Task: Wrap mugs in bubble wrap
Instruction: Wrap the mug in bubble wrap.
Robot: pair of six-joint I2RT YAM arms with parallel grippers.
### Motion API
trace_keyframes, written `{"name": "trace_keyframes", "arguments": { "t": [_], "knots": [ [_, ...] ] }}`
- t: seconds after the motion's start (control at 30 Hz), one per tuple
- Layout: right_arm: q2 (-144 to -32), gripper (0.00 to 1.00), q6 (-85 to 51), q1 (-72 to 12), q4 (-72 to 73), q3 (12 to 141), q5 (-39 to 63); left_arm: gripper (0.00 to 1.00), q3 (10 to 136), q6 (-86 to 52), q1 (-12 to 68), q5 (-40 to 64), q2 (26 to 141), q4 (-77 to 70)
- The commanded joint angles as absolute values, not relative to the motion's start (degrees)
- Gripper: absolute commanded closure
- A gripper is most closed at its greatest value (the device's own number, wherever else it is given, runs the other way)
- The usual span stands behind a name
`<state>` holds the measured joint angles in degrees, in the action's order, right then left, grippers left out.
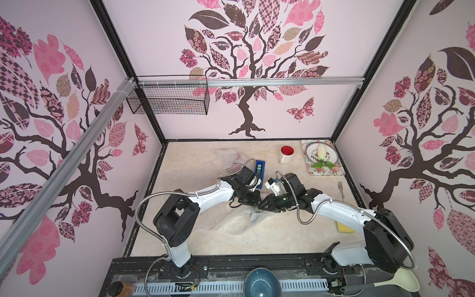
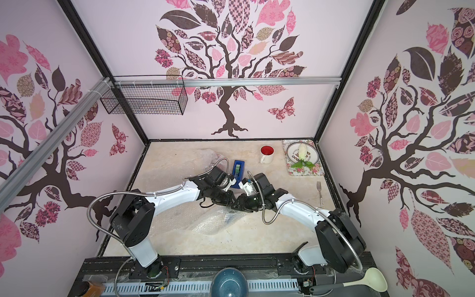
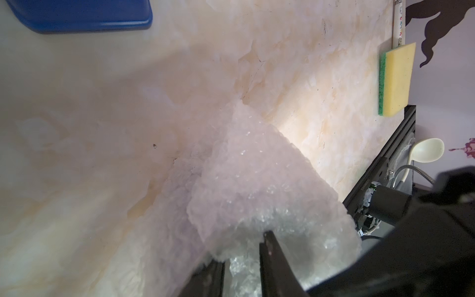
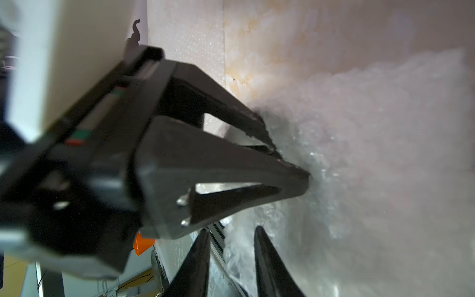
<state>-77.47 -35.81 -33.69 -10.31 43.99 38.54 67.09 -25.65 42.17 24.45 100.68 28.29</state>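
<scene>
A crumpled bundle of bubble wrap [image 1: 237, 221] [image 2: 213, 221] lies in the middle of the table, faintly lavender in the left wrist view [image 3: 259, 174]. No mug shape is plain inside it. My left gripper [image 1: 257, 203] [image 3: 241, 246] [image 4: 293, 164] is closing on a fold of that wrap. My right gripper [image 1: 266, 204] [image 4: 231, 228] is right beside it, its fingers apart at the wrap's edge. A white mug with a red inside [image 1: 286, 153] [image 2: 266, 154] stands unwrapped at the back. A second wrapped bundle [image 1: 230, 159] at the back left shows something reddish.
A blue tape dispenser [image 1: 260, 168] sits just behind the grippers. A floral tray [image 1: 339, 169] with a plate is at the back right, a fork [image 1: 341, 190] and a yellow sponge [image 3: 395, 79] along the right side. A blue bowl [image 1: 262, 282] and a ladle [image 1: 403, 280] rest at the front.
</scene>
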Motion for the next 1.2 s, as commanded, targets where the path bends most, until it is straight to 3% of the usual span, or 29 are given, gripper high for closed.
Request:
{"name": "trace_keyframes", "arguments": {
  "t": [0.0,0.1,0.2,0.33,0.63,1.0,1.17],
  "knots": [
    [-71.43,0.61,-35.75,-33.42,-15.41,46.40,35.85,0.75,67.75,-24.76,42.29,21.71,102.54,31.96],
    [-65.99,0.52,-38.38,-29.90,-17.63,45.16,32.61,0.76,67.78,-24.87,42.30,21.80,102.11,31.91],
    [-63.50,0.35,-38.37,-26.04,-23.01,45.61,27.59,0.76,68.03,-24.79,42.28,21.71,101.78,31.95],
    [-67.49,0.30,-35.41,-25.78,-24.27,45.97,28.05,0.76,68.27,-24.61,42.29,21.88,101.79,32.19],
    [-76.64,0.35,-36.18,-29.91,-14.62,43.33,29.56,0.76,68.38,-24.59,42.30,22.04,101.78,31.93],
    [-87.83,0.54,-36.89,-33.34,-19.26,45.71,17.88,0.78,72.56,-25.56,41.61,20.72,100.00,34.07],
    [-86.93,0.60,-37.56,-33.40,-22.52,45.90,12.87,0.61,77.16,-30.89,35.79,19.83,92.81,40.27]
  ]
}}
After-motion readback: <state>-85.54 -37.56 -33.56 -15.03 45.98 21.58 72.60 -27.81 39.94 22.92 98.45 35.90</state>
